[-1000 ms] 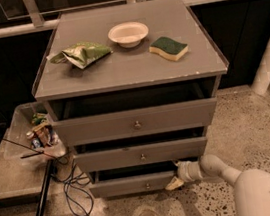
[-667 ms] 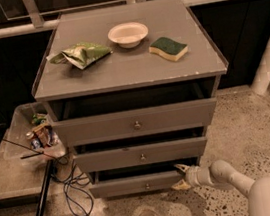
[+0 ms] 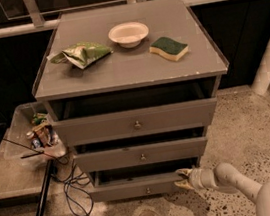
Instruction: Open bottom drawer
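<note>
The bottom drawer (image 3: 132, 188) is the lowest and narrowest of three grey drawer fronts, with a small round knob (image 3: 148, 190) at its centre. It stands pulled out a little, a dark gap showing above its front. My gripper (image 3: 182, 179) reaches in from the lower right on a white arm. Its pale fingertips sit at the drawer's right end, close to the front's top corner. I cannot see whether they touch the wood.
Above are the middle drawer (image 3: 142, 154) and top drawer (image 3: 136, 122), both partly out. The cabinet top carries a green chip bag (image 3: 82, 53), a white bowl (image 3: 128, 33) and a sponge (image 3: 169, 48). A clear bin (image 3: 21, 128) and black cables (image 3: 71, 188) lie to the left.
My gripper has slid slightly right along the bottom drawer's right end, and the arm now reaches from farther right. The bottom drawer has come out a little further.
</note>
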Controlling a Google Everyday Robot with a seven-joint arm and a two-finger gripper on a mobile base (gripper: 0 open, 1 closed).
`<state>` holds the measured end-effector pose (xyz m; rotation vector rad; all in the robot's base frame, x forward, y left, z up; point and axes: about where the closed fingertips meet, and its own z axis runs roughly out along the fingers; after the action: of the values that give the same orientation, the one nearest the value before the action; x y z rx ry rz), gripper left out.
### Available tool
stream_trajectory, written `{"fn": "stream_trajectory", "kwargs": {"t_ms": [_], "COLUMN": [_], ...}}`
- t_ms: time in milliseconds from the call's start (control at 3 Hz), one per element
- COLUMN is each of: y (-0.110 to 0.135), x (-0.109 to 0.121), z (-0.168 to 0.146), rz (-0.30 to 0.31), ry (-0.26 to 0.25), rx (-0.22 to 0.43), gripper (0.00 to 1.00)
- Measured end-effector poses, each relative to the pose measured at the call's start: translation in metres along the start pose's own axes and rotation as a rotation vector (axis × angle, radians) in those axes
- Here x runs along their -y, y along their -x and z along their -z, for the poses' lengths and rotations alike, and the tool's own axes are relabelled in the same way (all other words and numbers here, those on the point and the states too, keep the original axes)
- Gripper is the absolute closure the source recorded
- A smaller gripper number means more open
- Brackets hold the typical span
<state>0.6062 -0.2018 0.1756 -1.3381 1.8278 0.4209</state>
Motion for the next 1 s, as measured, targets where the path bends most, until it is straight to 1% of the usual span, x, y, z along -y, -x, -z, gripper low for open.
{"fn": "stream_trajectory", "kwargs": {"t_ms": [333,1000], "y": [-0.0021,0.0003], "x": [-0.0043,-0.0037], "z": [0.0049,0.0067], "rz": [-0.001,-0.001], "ry": [-0.001,-0.001], "rx": [0.001,0.001], "gripper": [1.0,0.59]}}
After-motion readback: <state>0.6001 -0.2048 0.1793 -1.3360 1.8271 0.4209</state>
